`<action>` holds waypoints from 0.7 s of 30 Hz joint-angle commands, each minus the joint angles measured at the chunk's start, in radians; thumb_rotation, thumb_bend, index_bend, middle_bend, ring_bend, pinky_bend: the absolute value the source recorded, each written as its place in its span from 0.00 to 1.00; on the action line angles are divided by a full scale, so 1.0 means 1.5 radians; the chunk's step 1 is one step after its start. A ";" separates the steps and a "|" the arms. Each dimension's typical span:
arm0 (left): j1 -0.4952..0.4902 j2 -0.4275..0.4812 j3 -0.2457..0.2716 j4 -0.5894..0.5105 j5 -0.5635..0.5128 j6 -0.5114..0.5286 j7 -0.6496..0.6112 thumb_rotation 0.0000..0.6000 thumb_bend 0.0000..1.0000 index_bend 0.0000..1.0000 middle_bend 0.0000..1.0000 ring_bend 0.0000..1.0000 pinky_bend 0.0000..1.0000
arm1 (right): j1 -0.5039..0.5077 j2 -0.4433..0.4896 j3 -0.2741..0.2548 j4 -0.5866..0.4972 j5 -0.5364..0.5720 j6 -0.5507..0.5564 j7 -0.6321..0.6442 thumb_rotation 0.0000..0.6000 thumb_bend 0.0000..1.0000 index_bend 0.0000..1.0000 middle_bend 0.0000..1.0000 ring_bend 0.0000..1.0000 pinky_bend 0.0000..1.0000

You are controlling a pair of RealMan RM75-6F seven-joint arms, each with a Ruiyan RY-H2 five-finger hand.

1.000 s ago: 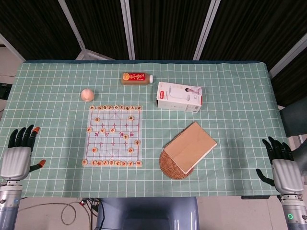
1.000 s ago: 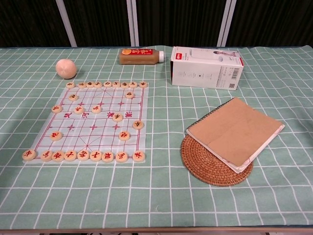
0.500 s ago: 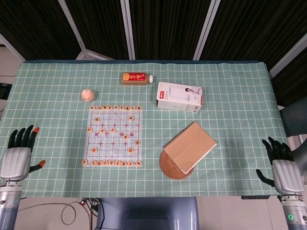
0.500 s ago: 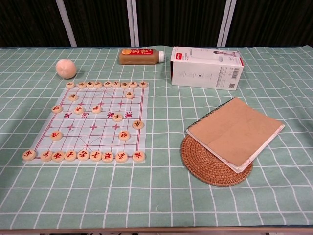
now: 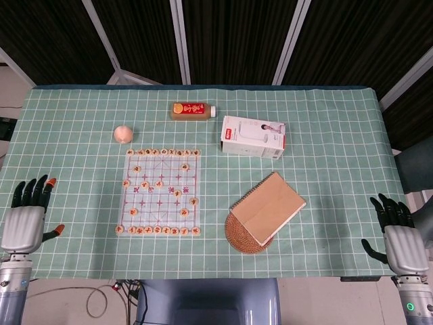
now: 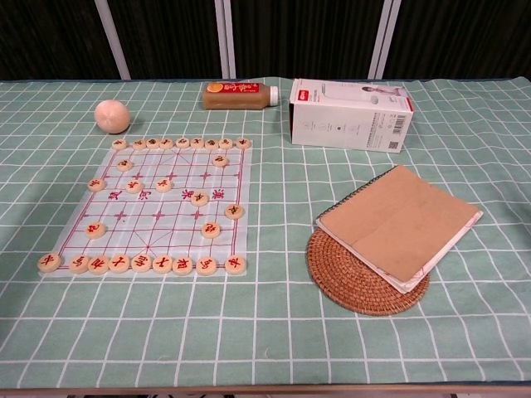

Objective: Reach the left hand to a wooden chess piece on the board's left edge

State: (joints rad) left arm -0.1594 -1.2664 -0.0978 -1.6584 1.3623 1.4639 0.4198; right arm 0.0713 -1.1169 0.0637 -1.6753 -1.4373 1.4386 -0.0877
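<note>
Wooden chess pieces (image 6: 96, 230) sit on the board (image 6: 170, 207), several along its left edge, on the green checked bench (image 5: 325, 135). I see my left hand (image 5: 26, 222) at the near left corner, well apart from the board, fingers (image 5: 30, 193) spread and holding nothing. My right hand (image 5: 400, 242) is at the near right corner, likewise released. Right of the board a notebook (image 6: 398, 224) lies on a woven mat (image 6: 348, 286).
</note>
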 commanded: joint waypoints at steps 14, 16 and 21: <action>-0.049 -0.006 -0.043 -0.009 -0.063 -0.057 0.049 1.00 0.13 0.27 0.96 0.78 0.87 | 0.001 0.002 0.001 -0.002 0.009 -0.007 0.004 1.00 0.34 0.00 0.00 0.00 0.00; -0.068 -0.009 -0.054 -0.011 -0.082 -0.081 0.061 1.00 0.15 0.31 0.99 0.81 0.90 | 0.001 0.002 0.002 -0.003 0.012 -0.009 0.003 1.00 0.34 0.00 0.00 0.00 0.00; -0.105 -0.018 -0.071 -0.003 -0.120 -0.129 0.089 1.00 0.17 0.35 1.00 0.84 0.93 | 0.001 0.004 0.002 -0.007 0.018 -0.013 0.001 1.00 0.34 0.00 0.00 0.00 0.00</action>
State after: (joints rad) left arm -0.2948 -1.2862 -0.1921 -1.6692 1.2032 1.2937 0.5340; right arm 0.0734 -1.1116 0.0667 -1.6849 -1.4107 1.4196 -0.0866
